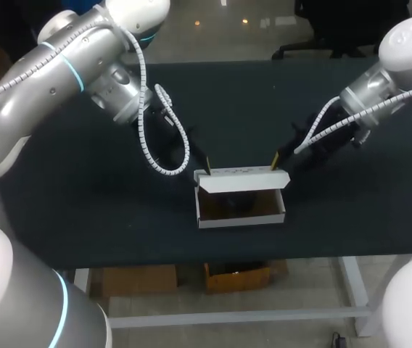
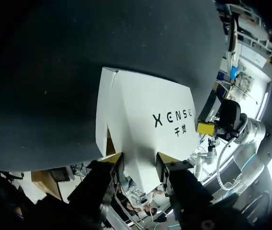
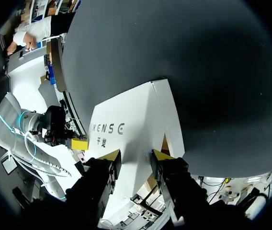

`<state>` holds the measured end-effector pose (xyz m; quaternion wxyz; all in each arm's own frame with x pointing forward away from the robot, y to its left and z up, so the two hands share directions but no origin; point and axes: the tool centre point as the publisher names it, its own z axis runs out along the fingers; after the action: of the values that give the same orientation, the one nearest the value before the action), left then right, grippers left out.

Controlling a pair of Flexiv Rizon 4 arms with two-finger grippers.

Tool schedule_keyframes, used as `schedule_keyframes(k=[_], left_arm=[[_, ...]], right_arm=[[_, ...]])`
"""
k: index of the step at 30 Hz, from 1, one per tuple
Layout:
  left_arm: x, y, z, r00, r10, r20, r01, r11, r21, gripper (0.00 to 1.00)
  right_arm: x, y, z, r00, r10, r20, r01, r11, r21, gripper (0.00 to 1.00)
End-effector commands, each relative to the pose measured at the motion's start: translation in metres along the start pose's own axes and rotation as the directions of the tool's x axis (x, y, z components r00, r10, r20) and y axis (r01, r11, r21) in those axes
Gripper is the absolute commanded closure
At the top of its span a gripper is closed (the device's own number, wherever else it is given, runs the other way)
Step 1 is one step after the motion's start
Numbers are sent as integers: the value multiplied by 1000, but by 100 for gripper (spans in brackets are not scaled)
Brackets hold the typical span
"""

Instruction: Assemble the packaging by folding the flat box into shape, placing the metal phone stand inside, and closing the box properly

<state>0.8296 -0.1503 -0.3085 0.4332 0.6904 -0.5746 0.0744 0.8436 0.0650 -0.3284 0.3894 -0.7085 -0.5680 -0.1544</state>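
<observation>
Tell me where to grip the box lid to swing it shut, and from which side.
Take the lid by its free upper edge, near both end corners, coming from behind the box. It stands up off the rear wall as a wide, thin panel, so one central grip might let it twist. The left gripper and right gripper sit at those corners.

This is a robotics lab. Two silver-grey industrial arms, the left arm (image 1: pixel 39 80) and the right arm (image 1: pixel 402 51), both trailing spiral-wrapped cables (image 1: pixel 148 138), come in over a plain black-topped work table (image 1: pixel 83 217) on a white metal frame (image 1: pixel 228 317).
</observation>
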Motion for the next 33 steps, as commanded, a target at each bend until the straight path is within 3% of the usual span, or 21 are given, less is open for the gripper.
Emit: schedule_keyframes(k=[1, 33], left_arm=[[5, -6, 0, 1000, 1, 4, -1, 1000, -17, 57], [13, -13, -5, 1000, 2, -11, -3, 999, -34, 57]], right_arm=[[4, 3, 1, 1000, 0, -2, 0, 1000, 9, 62], [19, 11, 5, 1000, 1, 3, -1, 1000, 18, 63]])
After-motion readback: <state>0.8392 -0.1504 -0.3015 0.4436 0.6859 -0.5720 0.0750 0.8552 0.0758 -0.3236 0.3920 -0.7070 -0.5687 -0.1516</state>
